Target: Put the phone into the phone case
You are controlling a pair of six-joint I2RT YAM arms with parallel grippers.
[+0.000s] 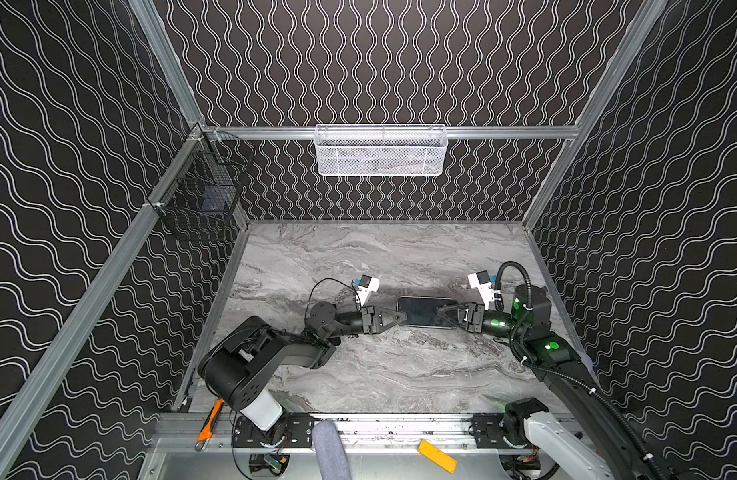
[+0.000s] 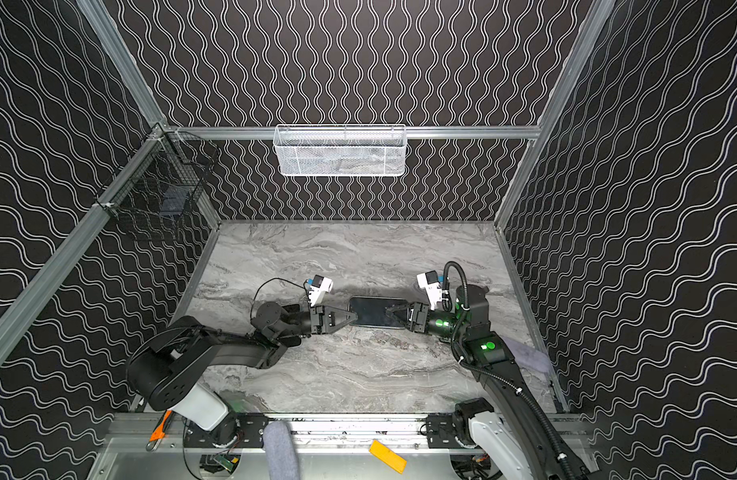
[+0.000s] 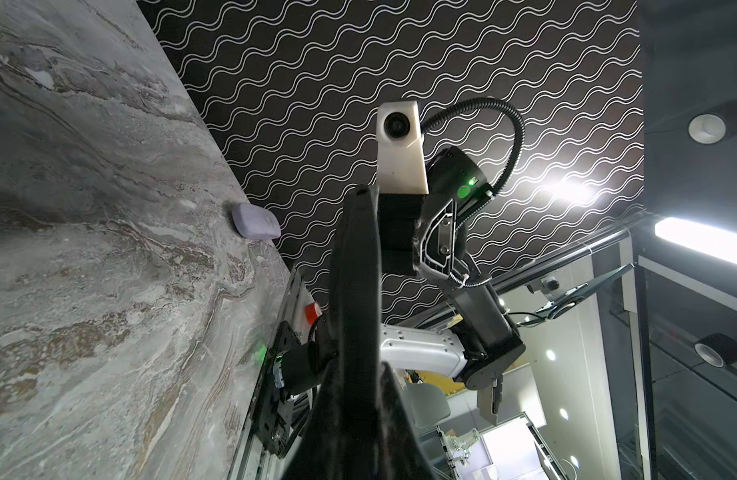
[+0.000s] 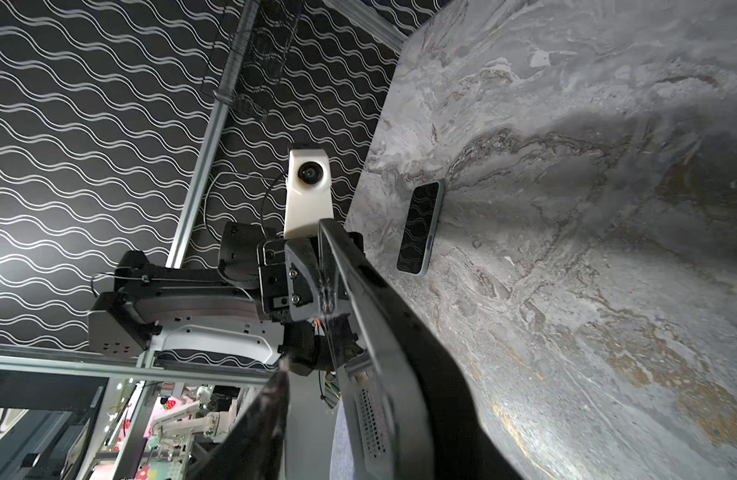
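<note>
A flat black phone case point(image 1: 423, 311) point(image 2: 373, 311) hangs level above the marble table point(image 1: 400, 374), between both arms. My left gripper point(image 1: 403, 318) point(image 3: 358, 374) is shut on its left short edge, and the case point(image 3: 354, 270) runs edge-on away from those fingers. Around the right end, my right gripper point(image 1: 441, 313) point(image 4: 337, 382) stands open, with a gap showing between one finger point(image 4: 275, 415) and the case point(image 4: 358, 282). The phone point(image 4: 419, 228), dark-screened with a pale blue rim, lies flat on the table beyond. It is hidden in both top views.
A white mesh basket point(image 1: 379, 151) hangs on the back rail and a black wire basket point(image 1: 200, 195) on the left wall. A lavender lump point(image 3: 256, 222) lies at the table's right edge. An orange cutter point(image 1: 211, 419) and a yellow piece point(image 1: 436, 456) lie by the front rail.
</note>
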